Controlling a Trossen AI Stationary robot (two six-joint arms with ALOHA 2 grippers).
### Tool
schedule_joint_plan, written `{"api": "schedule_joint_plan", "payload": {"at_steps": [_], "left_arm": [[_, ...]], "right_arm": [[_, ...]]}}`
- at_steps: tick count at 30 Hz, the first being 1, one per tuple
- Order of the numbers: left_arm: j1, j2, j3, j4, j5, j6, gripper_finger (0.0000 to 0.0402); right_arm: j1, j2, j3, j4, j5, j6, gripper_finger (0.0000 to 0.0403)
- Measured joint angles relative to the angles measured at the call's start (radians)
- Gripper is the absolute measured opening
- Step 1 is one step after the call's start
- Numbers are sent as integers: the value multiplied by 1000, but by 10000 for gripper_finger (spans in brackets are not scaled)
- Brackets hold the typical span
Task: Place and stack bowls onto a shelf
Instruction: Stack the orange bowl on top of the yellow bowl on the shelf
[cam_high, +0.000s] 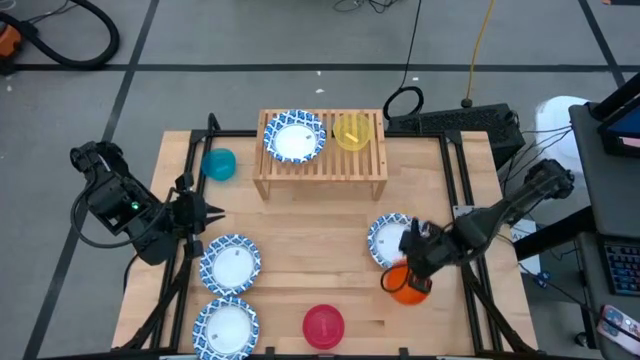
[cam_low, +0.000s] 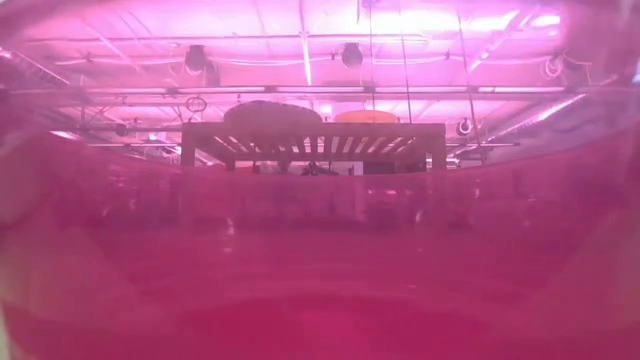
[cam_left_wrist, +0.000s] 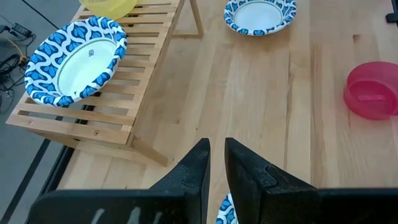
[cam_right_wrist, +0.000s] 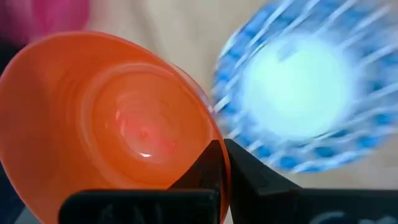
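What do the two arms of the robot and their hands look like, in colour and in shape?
Both arms are dark, nearly black, built from thick jointed segments. The left arm carries a small green light on its boxy body and a black cable looping beside it. The left hand has two flat, dark fingers tapering to narrow tips. The right arm is slimmer, and the right hand has the same dark, wedge-shaped fingers.

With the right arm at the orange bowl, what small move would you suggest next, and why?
Probably lift it a little. The right pincer looks shut on the orange bowl at its rim, beside a blue-patterned dish. The shelf already holds one dish and the yellow bowl. The left pincer waits slightly open.
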Motion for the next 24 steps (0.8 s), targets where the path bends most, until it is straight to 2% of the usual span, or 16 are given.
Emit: {"api": "schedule_joint_plan", "payload": {"at_steps": [5, 10, 16, 24], "left_arm": [[0, 0, 0, 0, 0, 18, 56], [0, 0, 0, 0, -3, 7, 56], [0, 0, 0, 0, -16, -29, 56], [0, 0, 0, 0, -36, -68, 56]], "right_arm": [[-91, 0, 196, -223, 181, -24, 0], [-204, 1, 320, -265, 304, -231, 0], [-400, 8, 393, -173, 331, -502, 0], [-660, 7, 442, 86, 334, -888, 0]]}}
